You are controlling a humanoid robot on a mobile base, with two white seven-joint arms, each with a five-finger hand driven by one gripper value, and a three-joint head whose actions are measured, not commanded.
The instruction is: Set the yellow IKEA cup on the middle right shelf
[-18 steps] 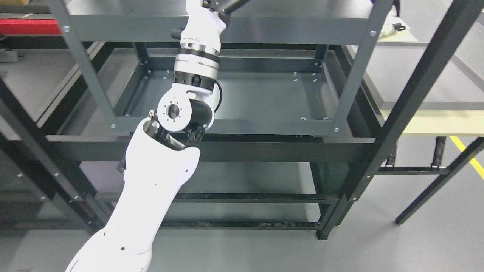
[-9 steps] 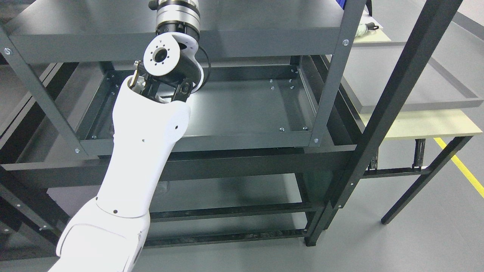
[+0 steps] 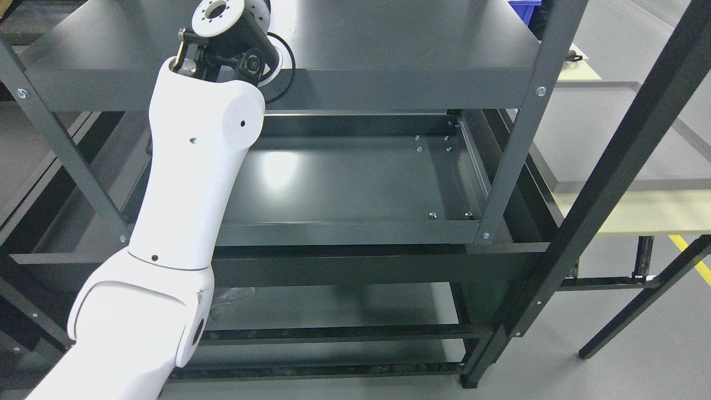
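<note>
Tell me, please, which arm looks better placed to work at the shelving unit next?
Left, probably: the left arm already reaches up past the middle shelf toward the top shelf. Its hand is out of frame; no right arm or cup shows.

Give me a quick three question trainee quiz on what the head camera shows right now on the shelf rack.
1. True or false: a yellow cup is visible in this view.
2. Which arm reaches up past the dark grey metal shelf rack: A left, B right?
3. Fill in: the blue container shows at the top ___ corner of the rack's upper shelf.

Key: 1 false. 2 A, the white left arm; its hand is out of frame. 3 right.
</note>
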